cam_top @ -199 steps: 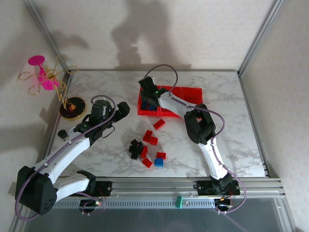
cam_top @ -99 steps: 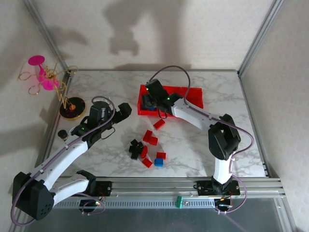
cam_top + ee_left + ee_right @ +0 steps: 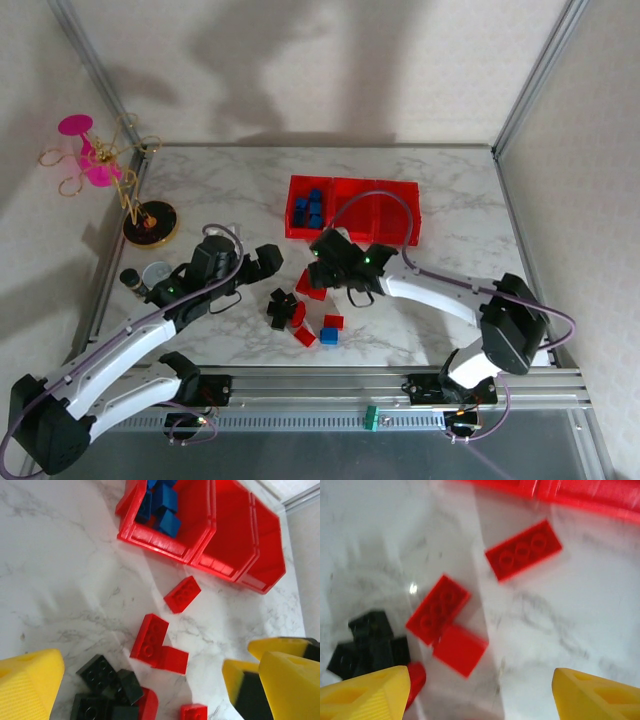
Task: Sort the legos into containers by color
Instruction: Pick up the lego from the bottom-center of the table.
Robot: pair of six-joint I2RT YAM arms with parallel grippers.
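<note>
— Since a second ago the right gripper is coming back off the left bin of the containers. It is now hanging over the loose red legos, just in front of the bins' near rim.

— Is it carrying anything?

— No. In its wrist view the yellow fingertips are standing wide apart with nothing pinched. Red bricks and a black cluster are lying on the marble below.

— And the left gripper?

— It is also edging in, toward the pile from the left. Its fingers are spreading wide and holding nothing.

— Where are the bricks sitting?

— Blue legos are lying in the left bin. Red and black ones and a single blue brick are lying scattered between the grippers and the table's near edge.

— How is the room for moving looking?

— Bare marble table is stretching out to the right of the pile and in front of the right bin. At the left edge a round tin is sitting just beside the left arm, and a pink-and-gold stand is crowding the far left corner.
</note>
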